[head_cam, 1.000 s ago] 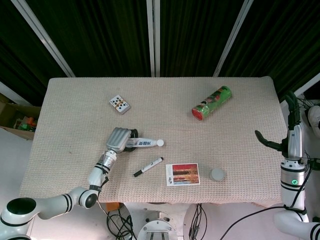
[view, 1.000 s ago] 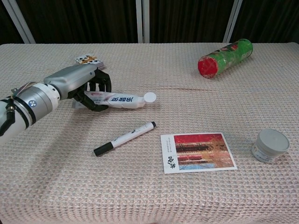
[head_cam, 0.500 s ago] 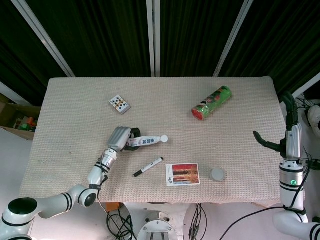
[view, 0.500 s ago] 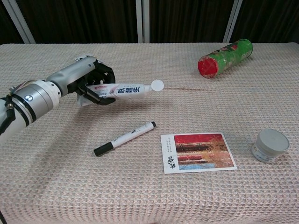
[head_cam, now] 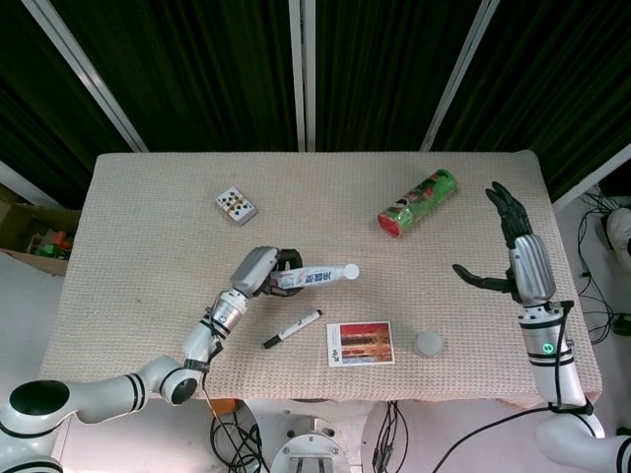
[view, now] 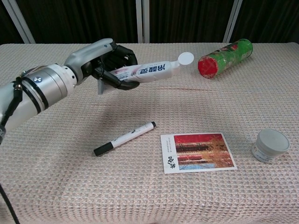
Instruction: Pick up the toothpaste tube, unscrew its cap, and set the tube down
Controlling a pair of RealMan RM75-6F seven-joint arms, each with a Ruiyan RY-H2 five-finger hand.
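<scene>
My left hand (head_cam: pixel 264 270) (view: pixel 106 63) grips the white toothpaste tube (head_cam: pixel 317 278) (view: pixel 148 71) by its flat end and holds it above the table. The tube points to the right and slightly upward, and its round white cap (head_cam: pixel 351 270) (view: pixel 187 58) sits on the free end. My right hand (head_cam: pixel 514 248) hovers over the table's right side in the head view, open with fingers spread and nothing in it. The chest view does not show the right hand.
A black-capped white marker (head_cam: pixel 292 329) (view: pixel 124 138) lies below the tube. A postcard (head_cam: pixel 360 344) (view: pixel 197 152) and a small grey jar (head_cam: pixel 428 344) (view: pixel 269 145) lie near the front edge. A green and red can (head_cam: pixel 417 202) (view: pixel 224 58) lies at the back right, a card pack (head_cam: pixel 236 206) at the back left.
My left hand has lifted the tube off the cloth and carried it up and to the right. My right hand has come down at the table's right edge and moved inward.
</scene>
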